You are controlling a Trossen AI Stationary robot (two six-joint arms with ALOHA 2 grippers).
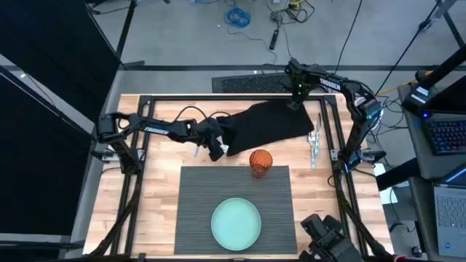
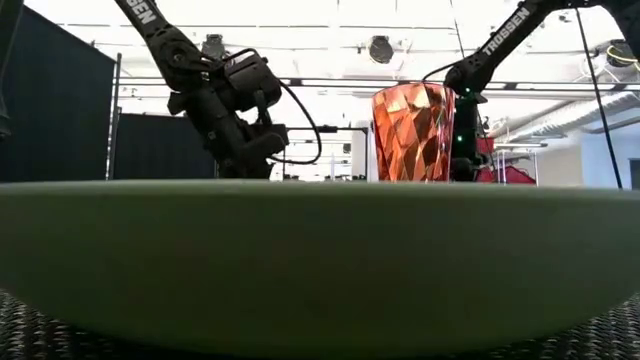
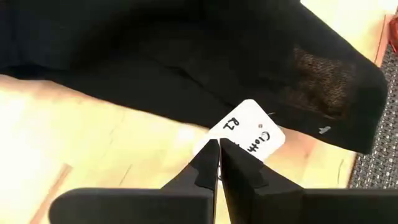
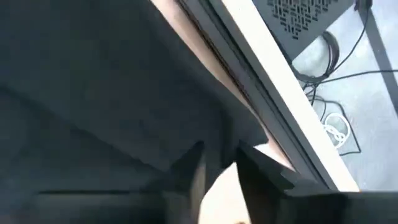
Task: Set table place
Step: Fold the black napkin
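Ribbed dark grey placemat (image 1: 237, 207) lies on the near half of the wooden bench (image 1: 156, 196), seen from above, with a pale green plate (image 1: 236, 223) resting on its near middle and a faceted orange tumbler (image 1: 261, 162) standing upright at its far edge. Beyond the mat, a black cloth napkin (image 1: 266, 122) lies rumpled across the far part of the bench, and cutlery (image 1: 314, 140) lies near the right rail, apart from the napkin. The left end effector (image 1: 217, 153) sits low at the napkin's near left corner; its wrist camera shows the two fingers (image 3: 202, 167) drawn almost together, with a white paper tag (image 3: 249, 130) on the cloth's hem just ahead of the tips, apparently not pinched between them. The right end effector (image 1: 294, 102) is at the napkin's far right corner beside the bench's back rail; its wrist view shows the fingers (image 4: 193, 165) apart over the edge of the black fabric. From bench height, the plate's rim (image 2: 320, 260) fills the foreground, the tumbler rising behind it.
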